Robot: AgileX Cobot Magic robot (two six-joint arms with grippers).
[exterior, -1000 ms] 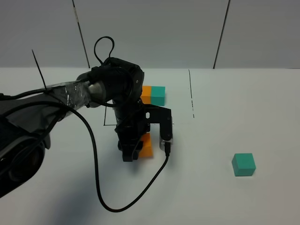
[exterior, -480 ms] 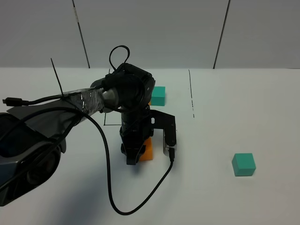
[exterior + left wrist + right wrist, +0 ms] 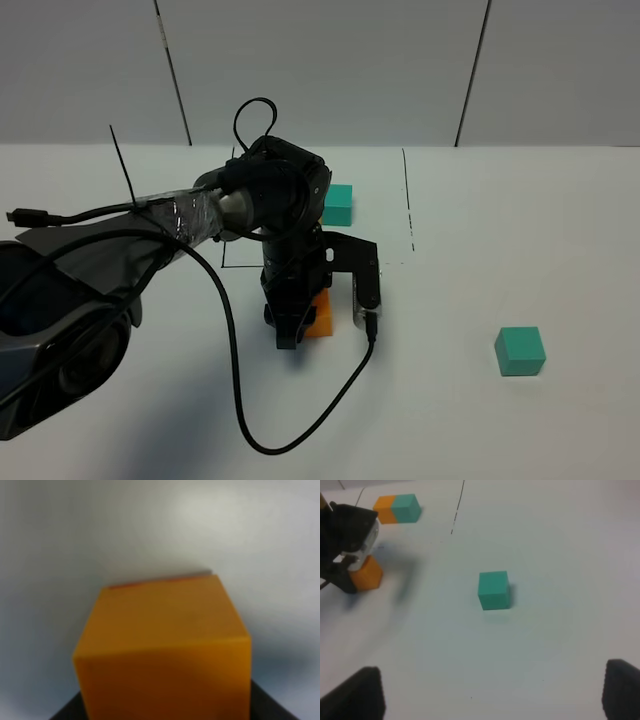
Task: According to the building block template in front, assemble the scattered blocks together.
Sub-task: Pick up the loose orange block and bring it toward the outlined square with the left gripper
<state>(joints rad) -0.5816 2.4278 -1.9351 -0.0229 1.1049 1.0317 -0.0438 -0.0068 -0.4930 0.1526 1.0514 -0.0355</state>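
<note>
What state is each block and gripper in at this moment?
left gripper: shut on the orange cube
orange cube: held, low at the table
teal cube: loose on the table, apart
building block template: orange and teal halves joined
right gripper: open, empty

Black arm [image 3: 272,190], silver tape [image 3: 186,212], looping black cable [image 3: 236,398]

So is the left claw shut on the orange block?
Shut, apparently: the orange block fills the left wrist view, and the left claw has a dark finger against its side. Other finger at the opposite side.
</note>
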